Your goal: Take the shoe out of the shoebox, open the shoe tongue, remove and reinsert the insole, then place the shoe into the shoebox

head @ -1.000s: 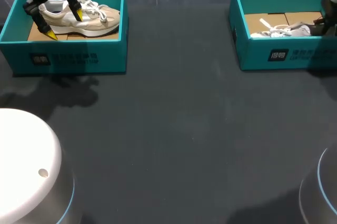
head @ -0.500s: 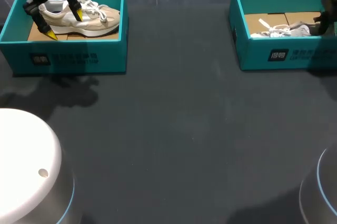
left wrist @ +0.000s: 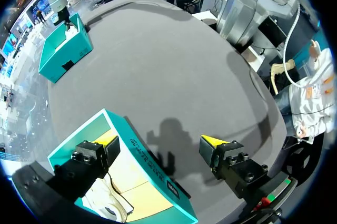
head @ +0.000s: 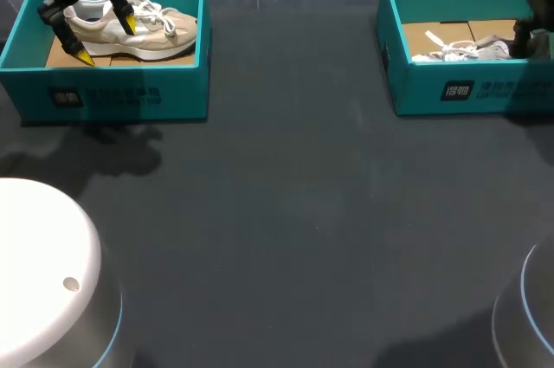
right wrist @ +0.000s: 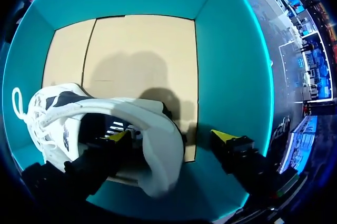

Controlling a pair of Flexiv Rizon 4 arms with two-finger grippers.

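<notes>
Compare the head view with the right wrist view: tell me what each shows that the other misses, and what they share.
Only the head view: the left box, its beige shoe, and the open left gripper over that box. Only the right wrist view: the right gripper with its yellow tips, open, and the white shoe with its heel between them. Both: the right box and the white shoe lying in it.

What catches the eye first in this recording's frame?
A teal left shoebox and right shoebox sit at the table's far corners, each holding a pale shoe. The left gripper hangs open over the left shoe; the right gripper straddles the right shoe's heel, open.
</notes>
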